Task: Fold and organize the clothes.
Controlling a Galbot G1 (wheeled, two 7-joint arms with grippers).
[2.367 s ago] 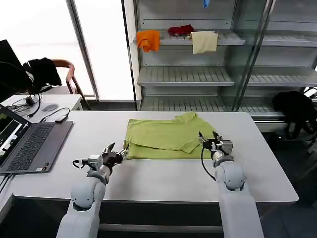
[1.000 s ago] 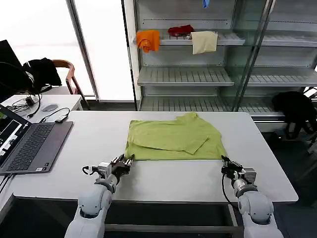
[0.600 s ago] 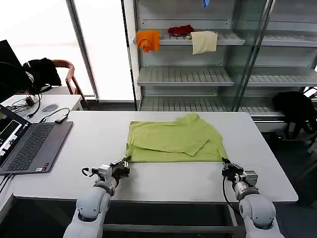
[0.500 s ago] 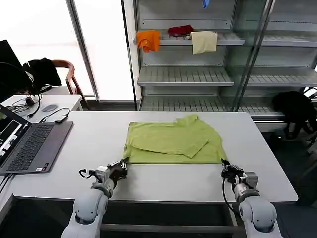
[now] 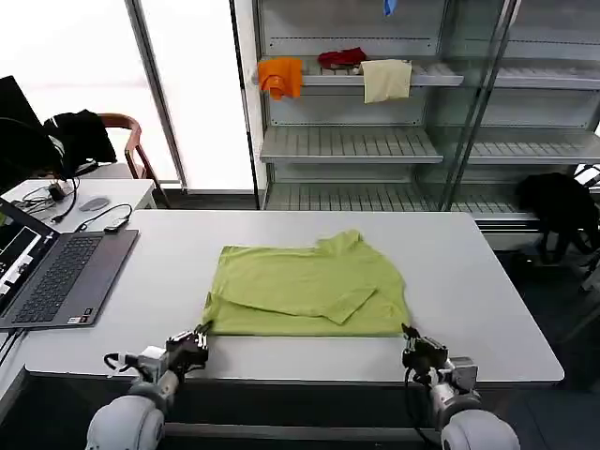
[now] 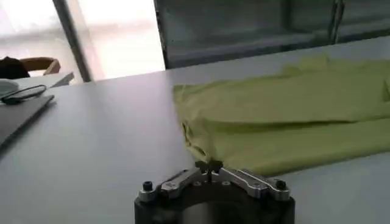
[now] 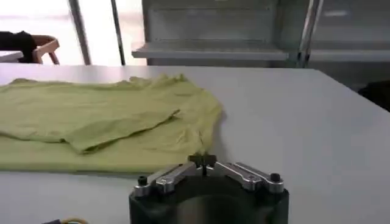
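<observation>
No readable text, label, brand, number or sign anywhere. Plain fabric on the lime T-shirt [image 5: 305, 291], no lettering on the side facing up. Laptop [image 5: 52, 272] screen lit at the edge of the head view, its content too small to read, and the key legends likewise illegible.
</observation>
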